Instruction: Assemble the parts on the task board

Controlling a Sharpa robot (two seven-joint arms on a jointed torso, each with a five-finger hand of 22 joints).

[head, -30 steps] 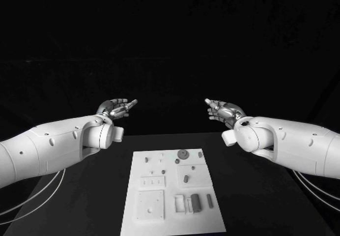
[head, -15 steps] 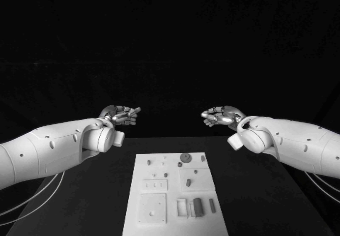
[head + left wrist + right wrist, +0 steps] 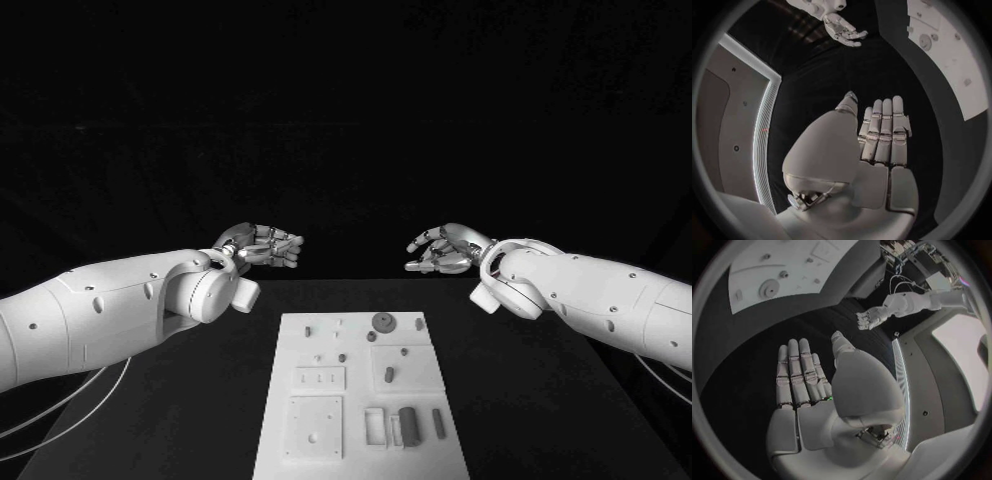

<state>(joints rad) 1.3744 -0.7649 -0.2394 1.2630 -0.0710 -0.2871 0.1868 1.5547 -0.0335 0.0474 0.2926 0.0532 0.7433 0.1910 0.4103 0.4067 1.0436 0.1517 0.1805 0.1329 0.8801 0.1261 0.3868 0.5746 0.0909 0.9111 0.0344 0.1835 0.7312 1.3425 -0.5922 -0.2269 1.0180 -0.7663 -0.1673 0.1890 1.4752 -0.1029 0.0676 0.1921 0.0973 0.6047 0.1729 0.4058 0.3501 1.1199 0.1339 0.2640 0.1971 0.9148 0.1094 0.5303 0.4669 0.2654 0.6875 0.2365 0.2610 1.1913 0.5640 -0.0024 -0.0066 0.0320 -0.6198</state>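
Right hand lowered, beyond task board.

smooth white rounded left arm shell with small dark screw holes, matching right arm, silver jointed metal left hand, right hand, thin pale cables beneath

Board lay flat mid-table, long side running away from the robot. Small grey parts sat on it: round disc at far end, upright-looking pieces near end, though detail was poor.
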